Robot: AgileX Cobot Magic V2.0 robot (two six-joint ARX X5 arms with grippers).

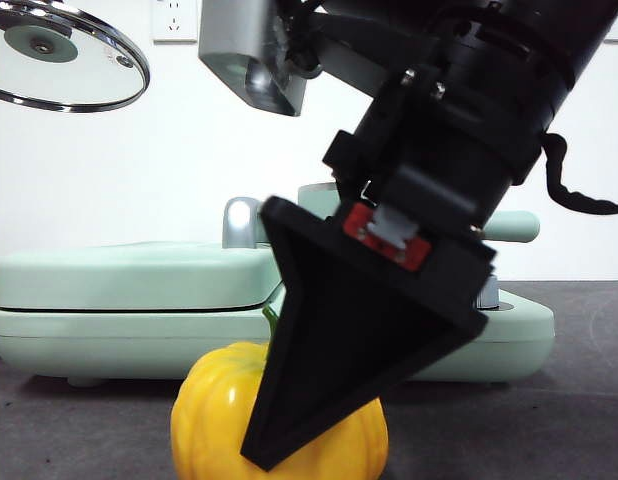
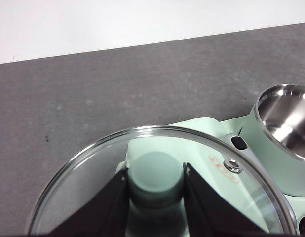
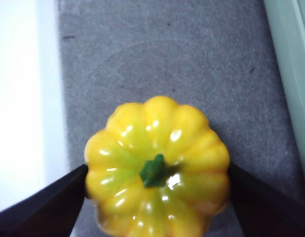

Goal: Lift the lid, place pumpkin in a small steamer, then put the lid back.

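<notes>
Right gripper (image 3: 155, 173) straddles the pumpkin (image 3: 157, 165) on the table, jaws touching both flanks, stem upright. Left gripper (image 2: 156, 185) holds the lid (image 1: 64, 55) by its knob, aloft. Small steamer (image 2: 283, 138) stands uncovered behind.

The lid (image 2: 157, 182) is held aloft, leaving the small steamer (image 2: 285, 118) open above.

Bright, even light; glare spots on the pumpkin (image 3: 157, 168).
</notes>
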